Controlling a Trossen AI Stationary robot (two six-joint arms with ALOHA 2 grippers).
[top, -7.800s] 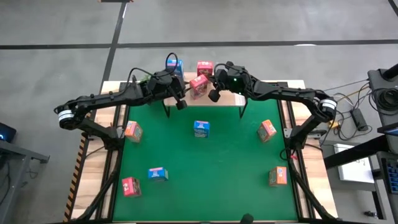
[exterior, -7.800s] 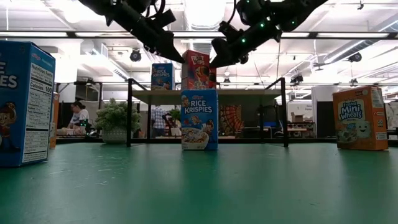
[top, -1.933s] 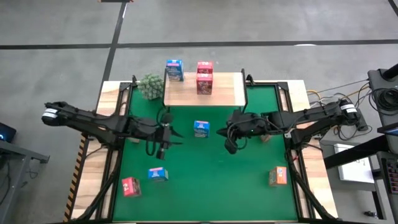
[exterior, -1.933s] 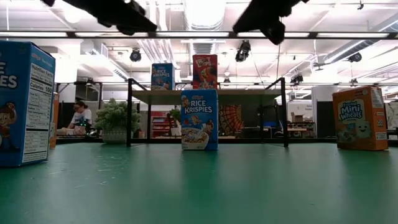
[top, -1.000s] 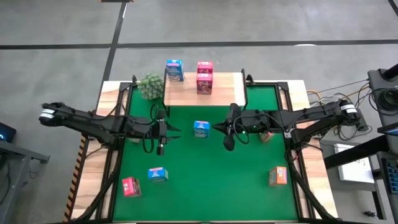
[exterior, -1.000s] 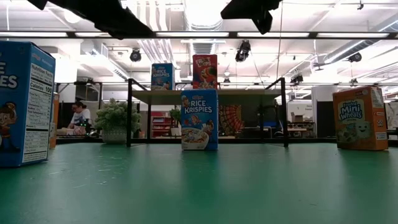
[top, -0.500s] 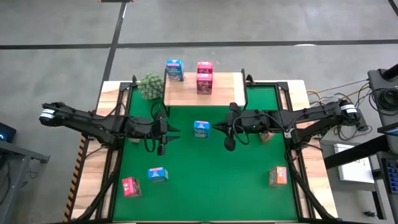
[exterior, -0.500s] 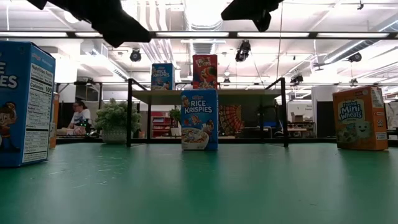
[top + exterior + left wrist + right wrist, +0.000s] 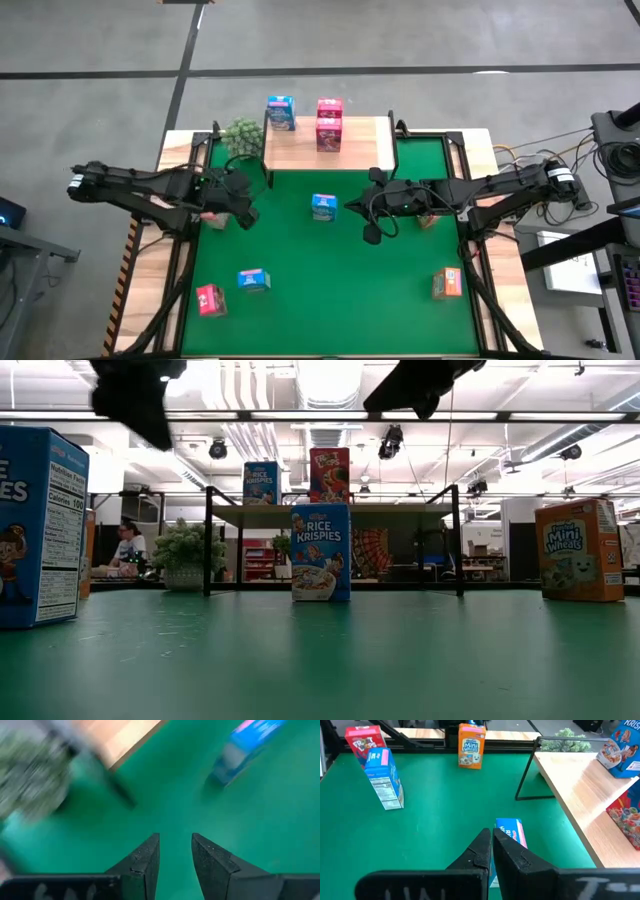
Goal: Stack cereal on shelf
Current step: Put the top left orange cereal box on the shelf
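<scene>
Nearby, plant (image 9: 240, 137) beside shelf (image 9: 350, 150).

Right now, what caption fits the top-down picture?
Three cereal boxes stand on the shelf; both arms hover over the green table.

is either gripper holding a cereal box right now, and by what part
Nothing is held. The left gripper is open over bare mat; the right gripper is shut and empty.

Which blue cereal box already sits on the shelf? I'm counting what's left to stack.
The blue box at the shelf's far left corner, beside the red boxes; the other blue ones stand on the green mat.
</scene>
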